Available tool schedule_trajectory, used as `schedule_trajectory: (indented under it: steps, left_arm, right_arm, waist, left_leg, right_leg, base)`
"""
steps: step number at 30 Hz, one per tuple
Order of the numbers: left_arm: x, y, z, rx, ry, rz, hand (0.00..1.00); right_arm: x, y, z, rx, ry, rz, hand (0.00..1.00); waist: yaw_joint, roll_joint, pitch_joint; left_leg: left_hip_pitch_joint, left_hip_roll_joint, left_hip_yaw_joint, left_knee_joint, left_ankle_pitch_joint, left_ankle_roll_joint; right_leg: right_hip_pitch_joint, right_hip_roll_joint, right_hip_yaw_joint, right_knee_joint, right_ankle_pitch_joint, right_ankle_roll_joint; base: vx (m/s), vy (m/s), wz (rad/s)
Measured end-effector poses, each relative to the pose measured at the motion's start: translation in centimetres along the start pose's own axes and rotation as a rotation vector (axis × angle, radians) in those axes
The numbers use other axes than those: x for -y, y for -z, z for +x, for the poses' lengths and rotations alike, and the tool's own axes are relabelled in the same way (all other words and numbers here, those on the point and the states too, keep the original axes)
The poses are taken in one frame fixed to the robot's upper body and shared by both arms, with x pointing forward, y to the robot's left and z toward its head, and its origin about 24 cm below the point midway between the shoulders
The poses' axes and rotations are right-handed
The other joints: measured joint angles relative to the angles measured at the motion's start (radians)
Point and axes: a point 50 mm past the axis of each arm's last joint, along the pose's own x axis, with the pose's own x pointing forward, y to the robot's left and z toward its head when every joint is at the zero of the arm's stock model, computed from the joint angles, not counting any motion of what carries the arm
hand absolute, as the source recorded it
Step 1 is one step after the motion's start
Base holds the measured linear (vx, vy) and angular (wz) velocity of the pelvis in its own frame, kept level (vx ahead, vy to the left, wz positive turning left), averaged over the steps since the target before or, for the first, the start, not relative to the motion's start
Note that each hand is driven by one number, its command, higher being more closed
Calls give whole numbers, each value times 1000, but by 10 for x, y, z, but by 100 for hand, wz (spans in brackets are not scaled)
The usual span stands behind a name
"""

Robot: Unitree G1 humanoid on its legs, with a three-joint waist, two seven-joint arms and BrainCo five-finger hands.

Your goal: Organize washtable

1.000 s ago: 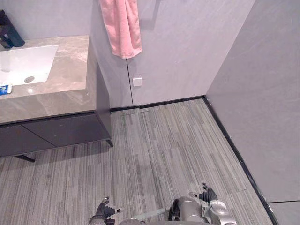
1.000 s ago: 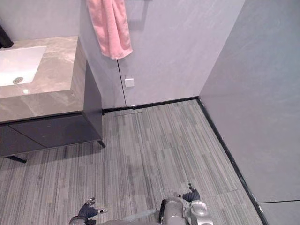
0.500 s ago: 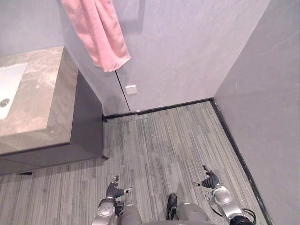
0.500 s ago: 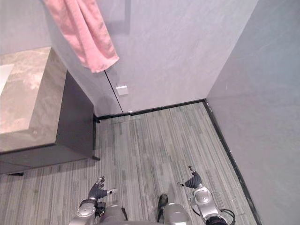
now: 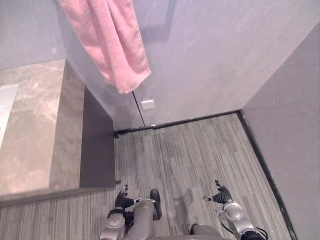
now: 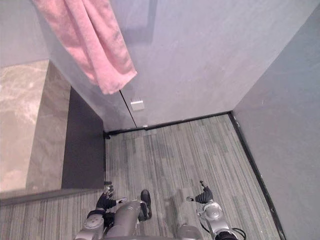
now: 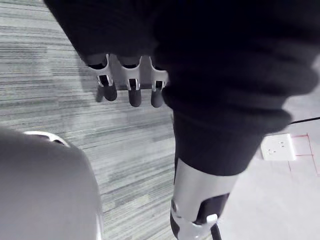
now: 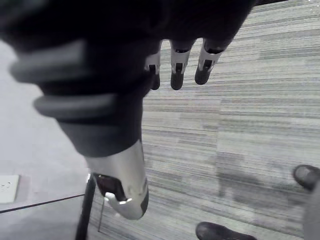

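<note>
Two hands, left hand [image 5: 121, 199] and right hand [image 5: 221, 195], hang low over the floor [image 5: 190, 150] with fingers [image 7: 132, 92] relaxed and empty. The camera has swung since earlier. The washtable [image 5: 30, 130] stands ahead-left, well apart from the fingers, beside a pink towel [image 5: 110, 45].

A pink towel [image 5: 107, 40] hangs on the grey wall [image 5: 215, 55] above a white socket [image 5: 147, 104] and striped floor [image 5: 200, 150].
</note>
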Motion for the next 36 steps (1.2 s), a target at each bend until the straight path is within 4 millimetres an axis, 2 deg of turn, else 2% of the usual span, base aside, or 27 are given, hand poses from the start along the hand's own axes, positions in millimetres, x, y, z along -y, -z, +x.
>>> schedule_trajectory:
  steps: [1,2,3,5,6,7,8,9,10,13,15,16,17,18,19,21,22,23,24,25,26,29,33,36]
  left_arm:
    - [-2,1,0,-2,-4,7,0]
    - [-2,4,-1,-10,-3,9,0]
    - [-2,4,-1,-10,-3,9,0]
    - [-1,0,0,-2,0,7,0]
    - [-1,0,0,-2,1,7,0]
    - [-2,2,0,-8,1,13,0]
    - [-5,4,0,-15,-4,23,0]
    - [-5,6,-1,-23,-1,24,0]
    - [7,7,-1,-37,18,3,0]
    - [17,7,-2,-41,41,-8,0]
    - [24,7,-3,-43,54,-26,0]
    - [26,9,-4,-49,56,-31,0]
    - [27,9,-4,-49,55,-39,0]
    - [27,7,-3,-44,54,-42,0]
    - [27,4,-2,-33,54,-43,0]
    - [27,4,-2,-37,53,-42,0]
    - [27,5,-2,-41,53,-41,0]
    - [28,6,-2,-43,57,-40,0]
    - [29,7,-3,-46,60,-41,0]
    - [27,10,-3,-59,58,-28,0]
    - [22,12,-4,-63,49,-14,0]
    - [13,18,-5,-77,33,3,0]
    - [6,27,-9,-102,18,5,0]
    - [3,32,-12,-115,10,5,0]
  right_arm:
    - [-2,4,-1,-16,-5,0,0]
    - [-2,6,-2,-23,-8,-4,0]
    - [-2,5,-1,-20,-9,0,0]
    - [3,-1,1,6,1,-3,0]
    - [4,-3,1,15,5,-5,0]
    - [5,-3,1,18,7,-6,0]
    - [3,5,-2,-4,2,-4,0]
    - [3,11,-4,-21,0,0,0]
    - [11,11,-2,-29,25,1,0]
    - [17,17,-3,-51,46,20,0]
    - [17,28,-7,-88,53,37,0]
    - [14,30,-8,-96,49,45,0]
    - [14,33,-10,-104,51,53,0]
    - [15,34,-10,-108,56,60,0]
    - [15,34,-10,-107,60,76,0]
    - [17,34,-10,-110,69,90,0]
    - [14,35,-10,-117,69,108,0]
    - [16,38,-11,-124,76,113,0]
    - [19,39,-12,-127,84,112,0]
    - [18,41,-12,-138,85,117,0]
    - [14,44,-15,-147,83,122,0]
    - [8,51,-18,-175,77,134,0]
    - [11,54,-19,-184,82,129,0]
    - [11,55,-19,-187,81,119,0]
  waist:
    - [-1,0,1]
    - [-15,4,2]
    - [-23,5,3]
    - [-36,33,12]
    - [-40,38,14]
    - [-50,31,10]
    - [-51,11,1]
    - [-53,-11,-8]
    - [-45,37,-11]
    - [-55,58,-18]
    - [-47,61,-16]
    - [-41,63,-13]
    - [-35,61,-13]
    - [-34,59,-13]
    - [-30,57,-13]
    - [-23,58,-13]
    - [-25,60,-14]
    - [-27,75,-21]
    - [-26,86,-26]
    - [-26,78,-28]
    - [-27,54,-38]
    - [-23,22,-57]
    - [-28,37,-66]
    - [-28,42,-74]
  left_leg:
    - [54,-1,-3,-7,-14,3]
    - [104,0,-20,-31,-22,6]
    - [125,4,-30,-46,-22,6]
    - [193,48,-63,-95,-22,5]
    - [206,59,-76,-100,-21,5]
    - [234,65,-92,-112,-18,-32]
    - [258,42,-116,-123,-34,-75]
    - [279,37,-137,-123,-52,-100]
    - [295,83,-155,-121,-57,-122]
    - [265,114,-187,-22,-22,-183]
    - [156,155,-187,276,29,-288]
    - [120,183,-166,388,23,-284]
    - [81,220,-108,462,10,-259]
    - [67,231,-85,466,1,-242]
    - [30,241,-45,408,-18,-211]
    - [6,235,-39,266,-23,-201]
    - [0,216,-69,94,-6,-201]
    - [2,199,-100,-31,69,-197]
    - [0,201,-122,-83,158,-194]
    - [14,189,-131,-90,180,-194]
    - [30,168,-130,-120,184,-189]
    - [84,126,-104,-213,216,-163]
    - [148,90,-94,-320,258,-150]
    - [168,84,-98,-365,279,-149]
  right_leg:
    - [-44,0,-17,66,-34,-35]
    - [-76,9,-58,54,-67,-70]
    - [-97,20,-78,26,-79,-89]
    - [-179,104,-136,-192,-85,-114]
    - [-192,123,-141,-269,-76,-113]
    - [-201,157,-136,-437,-1,-121]
    - [-195,166,-105,-606,187,-157]
    - [-195,165,-82,-605,279,-203]
    - [-194,186,-104,-551,245,-211]
    - [-146,196,-150,-555,159,-216]
    - [-37,208,-174,-626,141,-227]
    - [19,219,-179,-662,139,-230]
    - [83,226,-185,-706,137,-232]
    - [106,226,-187,-721,137,-232]
    - [136,220,-182,-745,138,-232]
    - [145,211,-168,-756,139,-229]
    - [149,197,-159,-756,136,-210]
    - [152,196,-152,-756,130,-190]
    - [153,205,-145,-758,125,-174]
    - [173,204,-134,-774,130,-154]
    - [183,182,-133,-791,128,-140]
    - [183,141,-117,-794,126,-119]
    - [199,116,-111,-808,124,-99]
    - [201,118,-115,-810,122,-96]
  base:
    - [457,32,26]
    - [462,18,34]
    - [470,-16,41]
    - [459,-53,35]
    - [455,-86,54]
    - [478,-110,70]
    - [484,-126,80]
    - [509,-150,53]
    - [385,-125,33]
    - [487,-204,40]
    - [371,-168,38]
    - [328,-116,14]
    - [293,-85,9]
    - [317,-76,2]
    - [264,-15,-9]
    - [187,66,-22]
    - [161,139,-19]
    - [152,155,-19]
    - [147,177,-19]
    - [141,161,-9]
    - [134,153,-1]
    - [88,103,-2]
    - [34,54,-3]
    - [6,-1,2]
